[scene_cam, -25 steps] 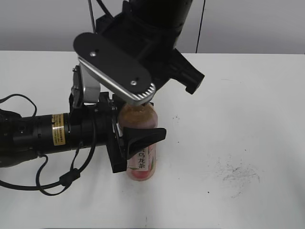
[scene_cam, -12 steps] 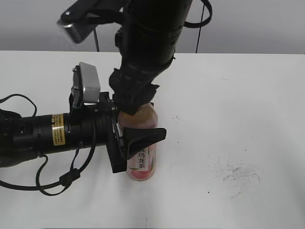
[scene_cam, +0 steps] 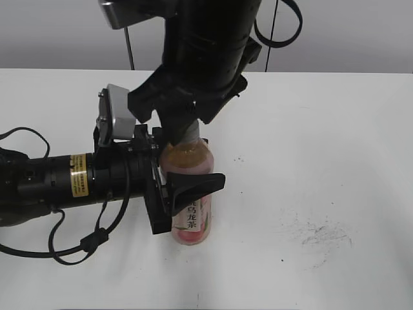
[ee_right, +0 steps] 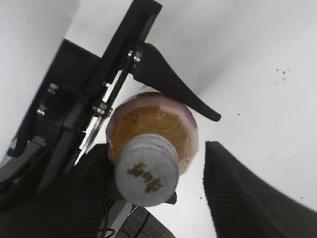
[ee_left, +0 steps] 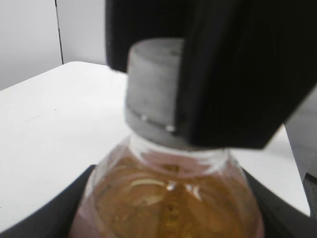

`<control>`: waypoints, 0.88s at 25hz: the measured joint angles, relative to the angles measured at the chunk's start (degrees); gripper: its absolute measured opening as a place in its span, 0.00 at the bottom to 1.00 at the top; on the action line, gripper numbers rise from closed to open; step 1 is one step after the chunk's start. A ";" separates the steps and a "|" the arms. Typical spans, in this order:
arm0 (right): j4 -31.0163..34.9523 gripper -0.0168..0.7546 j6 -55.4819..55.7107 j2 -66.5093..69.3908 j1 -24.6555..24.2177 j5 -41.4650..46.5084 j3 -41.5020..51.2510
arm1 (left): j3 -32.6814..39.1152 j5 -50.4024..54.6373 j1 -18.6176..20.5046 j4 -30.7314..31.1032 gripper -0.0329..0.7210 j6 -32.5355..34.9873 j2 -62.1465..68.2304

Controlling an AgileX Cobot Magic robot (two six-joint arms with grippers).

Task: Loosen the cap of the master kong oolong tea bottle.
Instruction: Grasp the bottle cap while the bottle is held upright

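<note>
Exterior view: the bottle [scene_cam: 190, 194] stands upright on the white desk [scene_cam: 335, 161], near the middle. Your left end effector [scene_cam: 184, 194] is clamped around its body. Keep that hold tight so the bottle cannot spin. Your right end effector [ee_right: 148, 173] comes down from above, with one finger on each side of the cap [ee_right: 146, 171]. It looks spread apart, not squeezing. Close it snugly on the cap, then turn slowly and stay straight above the neck.
</note>
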 joint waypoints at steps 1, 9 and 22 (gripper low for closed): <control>0.00 0.51 0.15 0.00 0.00 0.00 0.00 | 0.00 0.00 0.00 0.00 0.64 0.00 0.00; 0.40 0.37 -9.60 0.00 0.10 0.00 0.00 | 0.00 0.05 0.00 -0.13 0.64 0.00 0.00; 0.70 0.37 -59.49 0.00 0.16 0.11 0.00 | 0.00 0.05 0.00 0.16 0.63 0.16 0.00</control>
